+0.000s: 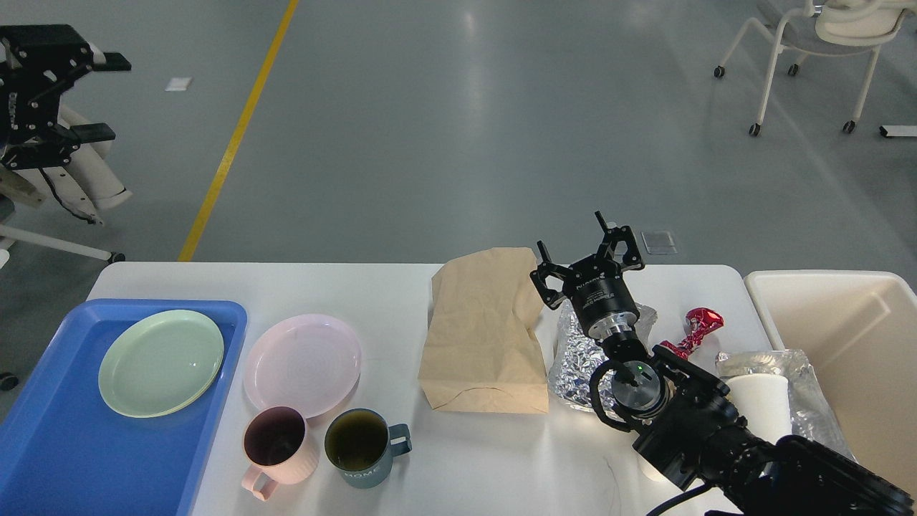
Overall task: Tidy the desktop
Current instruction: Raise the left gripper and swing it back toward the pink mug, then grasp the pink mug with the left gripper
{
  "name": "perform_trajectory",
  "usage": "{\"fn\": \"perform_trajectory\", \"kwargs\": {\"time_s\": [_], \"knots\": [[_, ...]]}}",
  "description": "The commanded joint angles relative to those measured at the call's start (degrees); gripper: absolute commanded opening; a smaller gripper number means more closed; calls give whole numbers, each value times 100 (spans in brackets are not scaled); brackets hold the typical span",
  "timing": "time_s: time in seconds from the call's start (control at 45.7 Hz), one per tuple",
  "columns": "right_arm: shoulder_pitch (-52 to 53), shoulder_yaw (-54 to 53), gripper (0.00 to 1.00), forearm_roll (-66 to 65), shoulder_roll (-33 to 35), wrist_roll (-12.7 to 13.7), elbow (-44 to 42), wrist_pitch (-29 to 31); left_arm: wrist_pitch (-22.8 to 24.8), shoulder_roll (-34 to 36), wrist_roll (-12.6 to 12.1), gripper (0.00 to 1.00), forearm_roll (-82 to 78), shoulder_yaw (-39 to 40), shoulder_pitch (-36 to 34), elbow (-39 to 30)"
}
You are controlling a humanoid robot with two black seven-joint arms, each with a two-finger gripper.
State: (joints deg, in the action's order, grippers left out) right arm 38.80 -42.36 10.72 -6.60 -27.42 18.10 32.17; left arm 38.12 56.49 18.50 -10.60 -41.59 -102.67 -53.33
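The white desktop (344,287) holds a blue tray (43,437) with a green plate (161,362) in it. Beside the tray lie a pink plate (301,365), a pink mug (276,444) and a blue-grey mug (358,448). A brown paper bag (483,330) lies flat in the middle, with crumpled foil (573,362) and a red wrapper (698,326) to its right. My right gripper (579,247) is open and empty above the bag's right edge and the foil. My left gripper (106,97) is open and empty, raised high beyond the table's left end.
A cream bin (845,337) stands at the table's right end. A white paper cup (759,408) in clear plastic (799,376) lies beside it, partly behind my right arm. A wheeled chair (809,43) stands far back right, and a yellow floor line (236,136) runs at left.
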Motion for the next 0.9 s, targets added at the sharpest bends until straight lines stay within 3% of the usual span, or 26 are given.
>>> {"fn": "perform_trajectory", "kwargs": {"time_s": [0.0, 0.044, 0.088, 0.197, 0.263, 0.328, 0.35, 0.372, 0.504, 0.591, 0.679, 0.876], "knots": [[-4, 0, 100, 0, 1, 0, -8, 0, -953, -698, 1453, 97, -724, -3808, -1991, -1327], [-4, 0, 100, 0, 1, 0, -8, 0, -1349, -1042, 1814, 97, -934, -4530, -2361, -1845], [-4, 0, 100, 0, 1, 0, -8, -9, -1718, -1218, 1991, 97, -1224, -4866, -2625, -2425], [-4, 0, 100, 0, 1, 0, -8, -9, -2413, -1122, 1895, 97, -2760, -4946, -2829, -3647], [-4, 0, 100, 0, 1, 0, -8, 0, -2791, -1096, 1553, 97, -3614, -4973, -2802, -4245], [-4, 0, 100, 0, 1, 0, -8, 0, -3142, -1105, 860, 97, -3994, -4955, -2697, -4738], [-4, 0, 100, 0, 1, 0, -8, -9, -3257, -1148, 509, 97, -4011, -4886, -2514, -4783], [-4, 0, 100, 0, 1, 0, -8, 0, -3310, -1175, 375, 96, -4012, -4841, -2356, -4775], [-3, 0, 100, 0, 1, 0, -8, 0, -3872, -1587, 23, 96, -3976, -4165, -1292, -4766], [5, 0, 100, 0, 1, 0, -8, -9, -4162, -1842, -486, 96, -3941, -4085, -835, -4766], [5, 0, 100, 0, 1, 0, -8, -9, -4567, -2167, -829, 94, -3722, -3928, -360, -4766], [5, 0, 100, 0, 1, 0, 1, -9, -4717, -2554, -1120, 92, -2992, -3707, 89, -4538]]}}
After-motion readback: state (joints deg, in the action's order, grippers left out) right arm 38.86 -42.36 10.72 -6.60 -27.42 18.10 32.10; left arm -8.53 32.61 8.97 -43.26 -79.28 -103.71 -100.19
